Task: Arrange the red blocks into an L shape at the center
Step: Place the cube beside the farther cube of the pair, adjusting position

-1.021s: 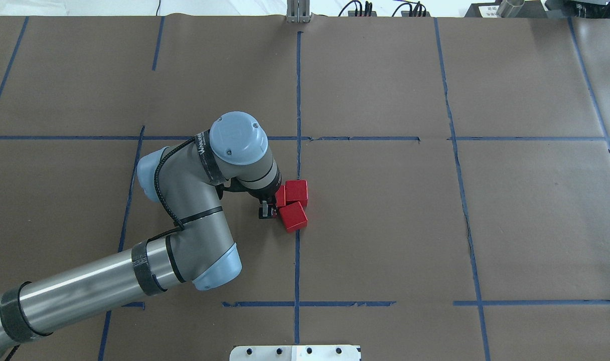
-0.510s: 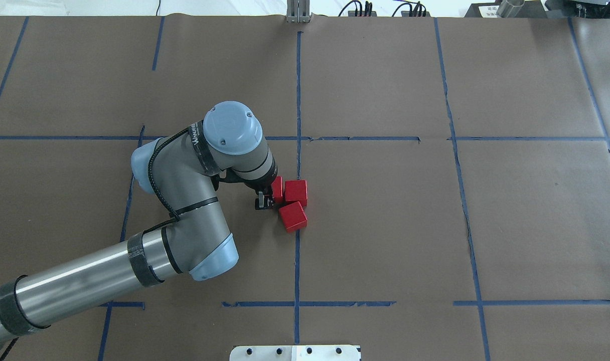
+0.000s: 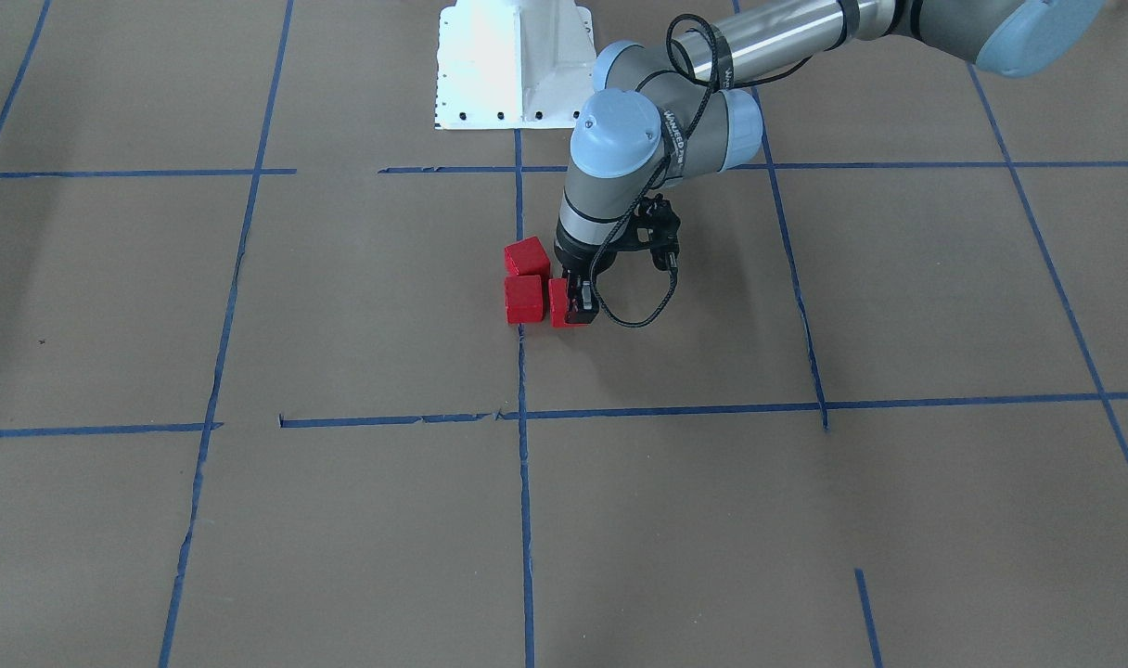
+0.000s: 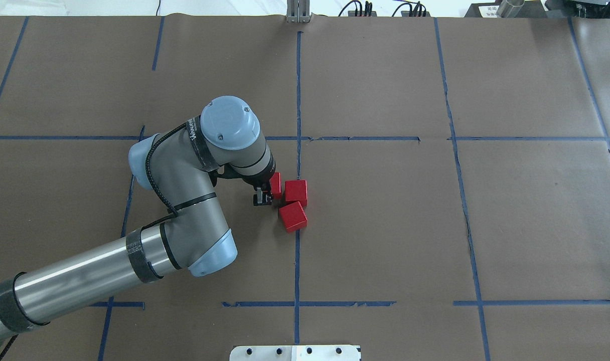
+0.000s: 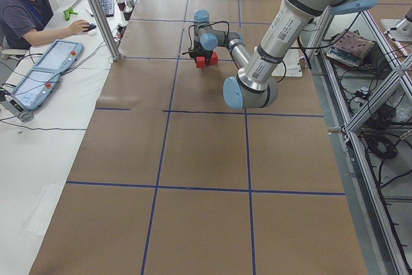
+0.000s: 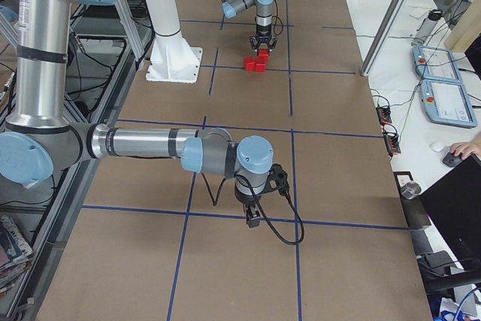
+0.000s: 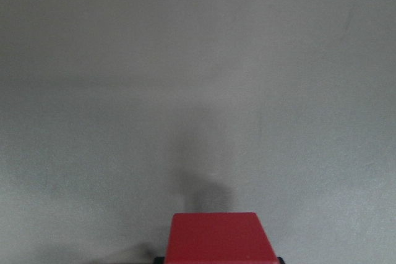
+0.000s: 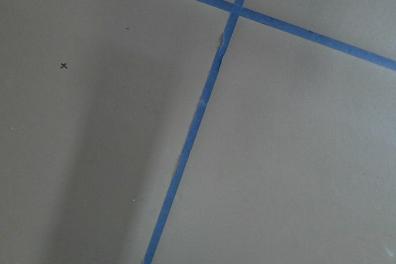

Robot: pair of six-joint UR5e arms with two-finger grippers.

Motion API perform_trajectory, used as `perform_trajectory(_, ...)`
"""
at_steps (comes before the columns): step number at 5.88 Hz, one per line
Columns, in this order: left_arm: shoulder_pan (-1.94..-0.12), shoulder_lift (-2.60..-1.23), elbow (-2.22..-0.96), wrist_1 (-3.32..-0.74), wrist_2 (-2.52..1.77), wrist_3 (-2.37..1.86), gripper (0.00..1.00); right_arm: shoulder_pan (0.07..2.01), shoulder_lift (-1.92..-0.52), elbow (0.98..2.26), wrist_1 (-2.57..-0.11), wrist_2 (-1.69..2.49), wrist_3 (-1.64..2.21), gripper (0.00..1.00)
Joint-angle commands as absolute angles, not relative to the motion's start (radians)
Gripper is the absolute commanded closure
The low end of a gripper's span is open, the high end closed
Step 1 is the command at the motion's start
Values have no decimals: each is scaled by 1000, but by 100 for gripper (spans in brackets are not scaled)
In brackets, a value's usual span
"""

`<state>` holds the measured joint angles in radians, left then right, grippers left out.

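Red blocks (image 3: 525, 297) are sitting bunched at the center (image 4: 385, 225), and my left gripper (image 4: 263, 196) is clamping one cube (image 4: 275, 184) between its fingers, down at the paper. That clamped cube is sitting just left of the blue tape line (image 4: 298, 90), right beside a second cube (image 4: 296, 192) lying on the line; touching or not, I cannot tell. A third cube (image 4: 292, 216) is lying twisted against the second's near edge. My right gripper (image 6: 254, 216) is hanging well apart over bare paper; whether its fingers are parted or together, I cannot tell.
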<state>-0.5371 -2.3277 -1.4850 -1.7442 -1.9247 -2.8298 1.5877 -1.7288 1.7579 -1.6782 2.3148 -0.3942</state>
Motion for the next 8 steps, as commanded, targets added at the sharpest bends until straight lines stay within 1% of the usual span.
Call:
perform_trajectory(1, -522, -2329, -1485, -1744, -1924, -2826, 83, 1588, -1729, 1758, -1678, 2315, -394, 0)
perform_trajectory(3, -515, -2327, -1485, -1744, -1924, -2826, 83, 1588, -1729, 1756, -1678, 2315, -394, 0)
perform_trajectory(4, -508, -2326, -1485, -1749, -1927, -2769, 1, 1588, -1727, 1758, -1678, 2315, -394, 0)
perform_trajectory(5, -499, -2324, -1489, -1750, -1930, -2631, 0, 1588, -1727, 1758, -1678, 2315, -394, 0)
perform_trajectory(8, -560, -2319, -1526, -1730, -2040, -2622, 0, 1588, -1727, 1759, -1678, 2315, -393, 0)
